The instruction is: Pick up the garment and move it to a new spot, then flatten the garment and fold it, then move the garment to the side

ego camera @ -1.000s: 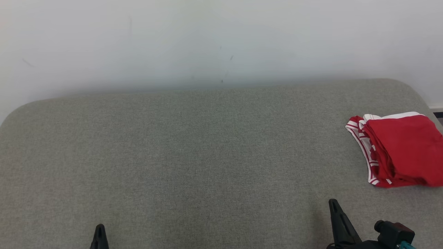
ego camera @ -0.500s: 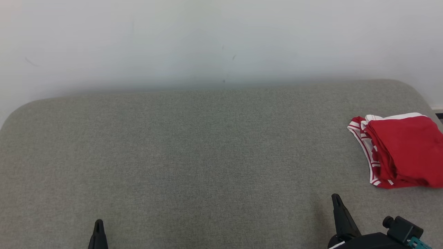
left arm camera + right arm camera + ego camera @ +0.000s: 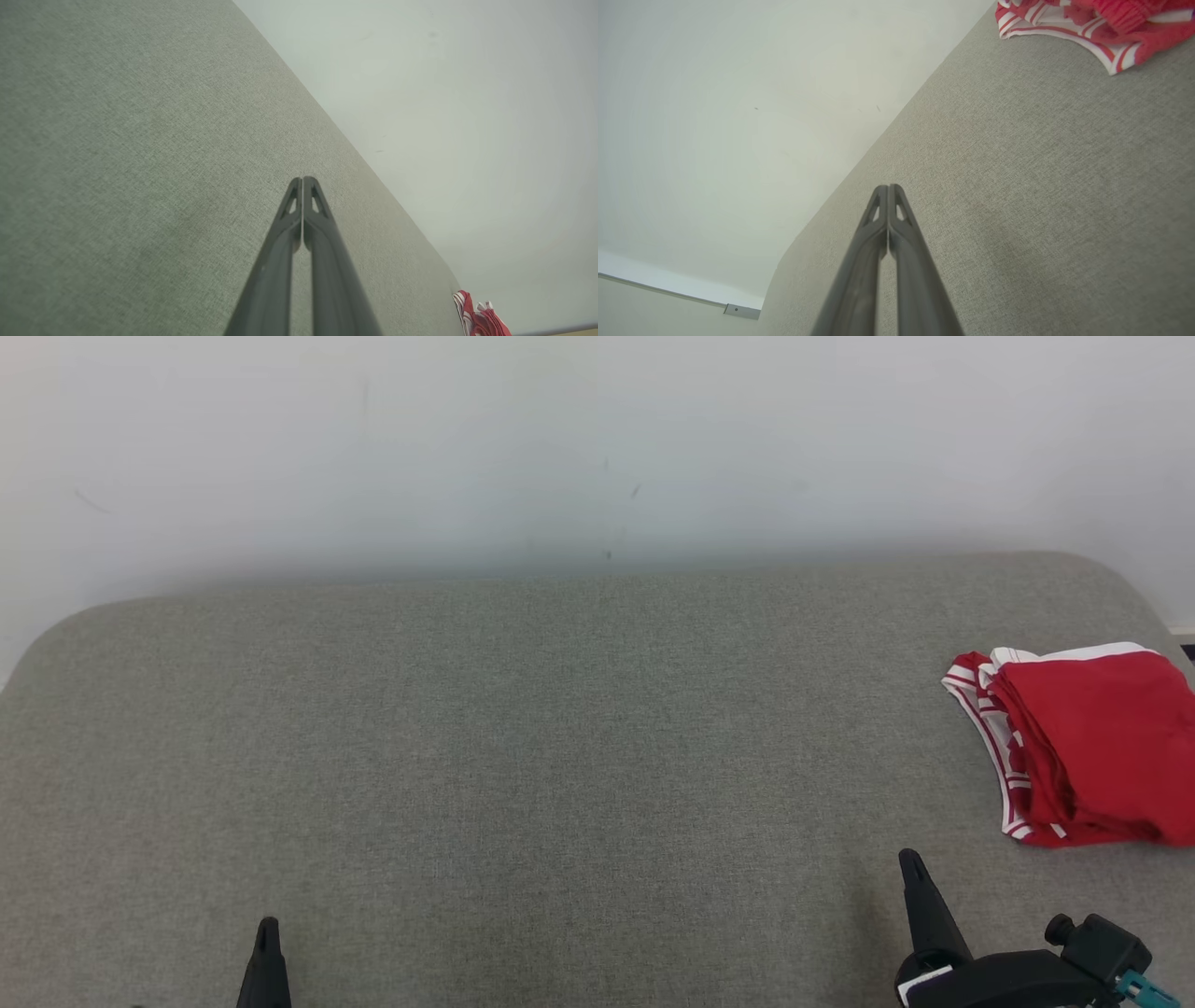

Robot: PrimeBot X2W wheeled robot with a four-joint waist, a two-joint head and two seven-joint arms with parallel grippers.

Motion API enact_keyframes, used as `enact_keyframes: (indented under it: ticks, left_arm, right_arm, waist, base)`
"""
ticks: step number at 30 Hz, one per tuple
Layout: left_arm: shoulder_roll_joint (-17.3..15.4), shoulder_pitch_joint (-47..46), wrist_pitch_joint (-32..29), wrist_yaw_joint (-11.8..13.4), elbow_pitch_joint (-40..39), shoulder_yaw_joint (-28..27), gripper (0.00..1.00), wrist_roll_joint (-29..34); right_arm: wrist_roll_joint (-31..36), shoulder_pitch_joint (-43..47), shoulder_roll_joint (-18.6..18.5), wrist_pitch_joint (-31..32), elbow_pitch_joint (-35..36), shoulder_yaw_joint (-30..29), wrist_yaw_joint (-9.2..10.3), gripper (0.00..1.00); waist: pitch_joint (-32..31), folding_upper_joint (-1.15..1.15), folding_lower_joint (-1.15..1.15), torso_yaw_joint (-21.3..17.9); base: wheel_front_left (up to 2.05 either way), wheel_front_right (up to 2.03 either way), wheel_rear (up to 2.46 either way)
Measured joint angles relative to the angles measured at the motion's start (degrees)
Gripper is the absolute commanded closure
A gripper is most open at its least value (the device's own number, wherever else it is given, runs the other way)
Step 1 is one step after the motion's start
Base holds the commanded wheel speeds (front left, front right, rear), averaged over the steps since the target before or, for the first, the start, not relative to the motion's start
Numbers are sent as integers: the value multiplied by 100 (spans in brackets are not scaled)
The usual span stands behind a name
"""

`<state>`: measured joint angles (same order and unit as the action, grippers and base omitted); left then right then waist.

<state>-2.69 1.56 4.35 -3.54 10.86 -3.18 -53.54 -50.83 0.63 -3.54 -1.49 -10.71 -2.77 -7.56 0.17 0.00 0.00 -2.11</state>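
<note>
Neatly folded, the red garment (white-striped trim) rests; left claw, right claw closed.

Garment red, white-striped trim; surface grey-green weave; wall white; fingers dark.

A plain indoor room built around a soft, cloth-covered work surface; whether it is a home or a lab cannot be told.

A grey woven upholstered surface with rounded corners takes up the lower two thirds of the head view. It meets a white painted wall across the top, which carries a few small dark scuff marks. At the right edge of that frame a folded red-and-white garment lies on the fabric. In the lower left of the right wrist view, a pale band runs along the wall's lower edge.
</note>
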Motion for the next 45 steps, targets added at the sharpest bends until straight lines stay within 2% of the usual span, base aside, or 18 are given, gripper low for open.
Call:
enact_keyframes:
  ticks: [26, 45]
  left_arm:
    - [-2, -302, -427, -151, 131, -131, 100, -1504]
    - [-4, -458, -678, -247, 199, -205, 100, -2407]
  right_arm:
    - [-1684, -260, -8, 258, -127, -96, 1, 100]
    - [-2610, -410, -8, 446, -204, -166, 1, 100]
  waist:
    - [0, 0, 0, 67]
    - [0, 0, 0, 113]
  base:
    - [0, 0, 0]
    - [0, 0, 0]
